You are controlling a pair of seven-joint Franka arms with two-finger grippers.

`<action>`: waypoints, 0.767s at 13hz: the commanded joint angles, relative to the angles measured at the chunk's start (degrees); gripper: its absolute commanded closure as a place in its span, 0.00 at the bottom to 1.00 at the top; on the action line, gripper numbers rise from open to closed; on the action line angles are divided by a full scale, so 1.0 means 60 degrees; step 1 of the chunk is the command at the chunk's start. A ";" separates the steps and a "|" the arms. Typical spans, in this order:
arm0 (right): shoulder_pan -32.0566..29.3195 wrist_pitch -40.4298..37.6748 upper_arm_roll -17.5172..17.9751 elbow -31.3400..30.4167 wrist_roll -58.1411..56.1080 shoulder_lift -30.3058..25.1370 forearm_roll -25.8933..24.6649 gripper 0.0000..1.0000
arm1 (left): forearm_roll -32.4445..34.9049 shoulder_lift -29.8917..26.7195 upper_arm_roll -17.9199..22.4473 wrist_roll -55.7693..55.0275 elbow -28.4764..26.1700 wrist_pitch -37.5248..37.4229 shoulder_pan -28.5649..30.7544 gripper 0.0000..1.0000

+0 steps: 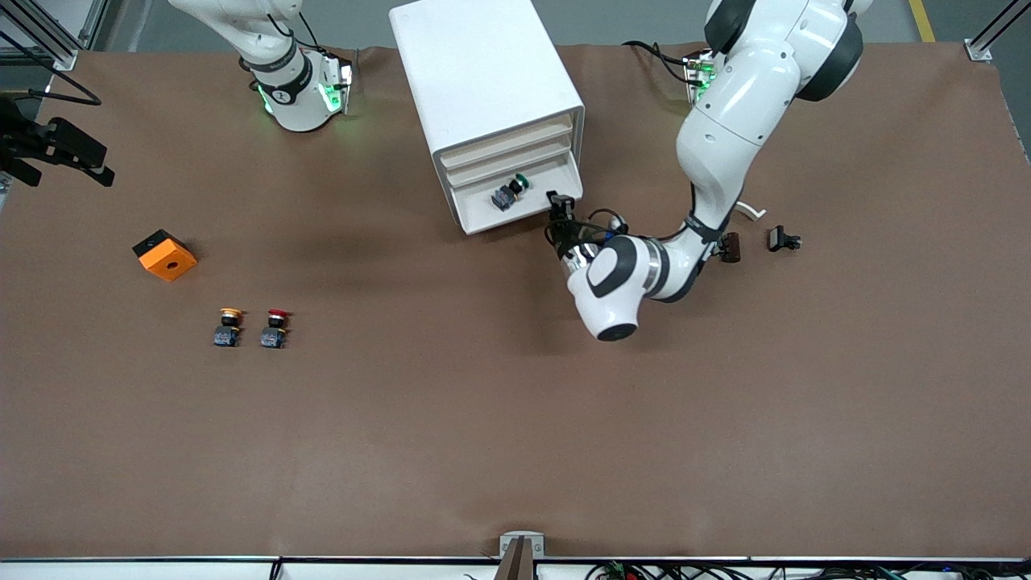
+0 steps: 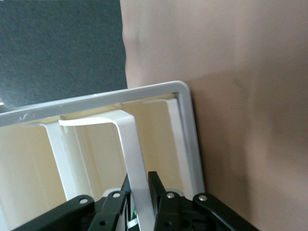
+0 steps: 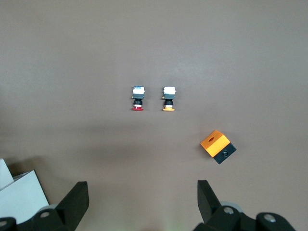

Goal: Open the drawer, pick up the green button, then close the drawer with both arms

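The white cabinet (image 1: 483, 72) stands near the robots' bases. Its lowest drawer (image 1: 515, 217) is pulled out. In it lies the green-capped button (image 1: 510, 193) with its dark body. My left gripper (image 1: 560, 205) is at the drawer's corner toward the left arm's end, shut on the drawer's white strip handle (image 2: 130, 144); a black finger (image 2: 159, 187) presses each side of it. My right gripper (image 3: 143, 190) hangs open and empty high over the table, looking down on the red and yellow buttons.
A yellow-capped button (image 1: 229, 326) and a red-capped button (image 1: 275, 328) stand side by side toward the right arm's end, with an orange block (image 1: 164, 254) beside them. Small dark parts (image 1: 783, 239) lie by the left arm's elbow.
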 commanded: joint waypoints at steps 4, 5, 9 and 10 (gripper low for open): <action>0.0262 0.0028 0.0028 0.0444 -0.0051 0.1055 -0.0082 0.00 | -0.0150 0.0046 0.0459 -0.0075 0.0735 0.0375 0.0406 0.81; 0.0350 0.0028 0.0013 0.0648 -0.0051 0.1465 -0.0155 0.00 | -0.0150 0.0089 0.0459 -0.0075 0.0867 0.0406 0.0509 0.81; 0.0395 -0.0016 0.0013 0.1221 -0.0066 0.2493 -0.0127 0.00 | -0.0165 0.0075 0.0459 -0.0075 0.1014 0.0450 0.0788 0.80; 0.0381 0.0028 0.0013 0.1235 -0.0066 0.2625 -0.0126 0.00 | -0.0165 0.0075 0.0459 -0.0075 0.1015 0.0450 0.0788 0.80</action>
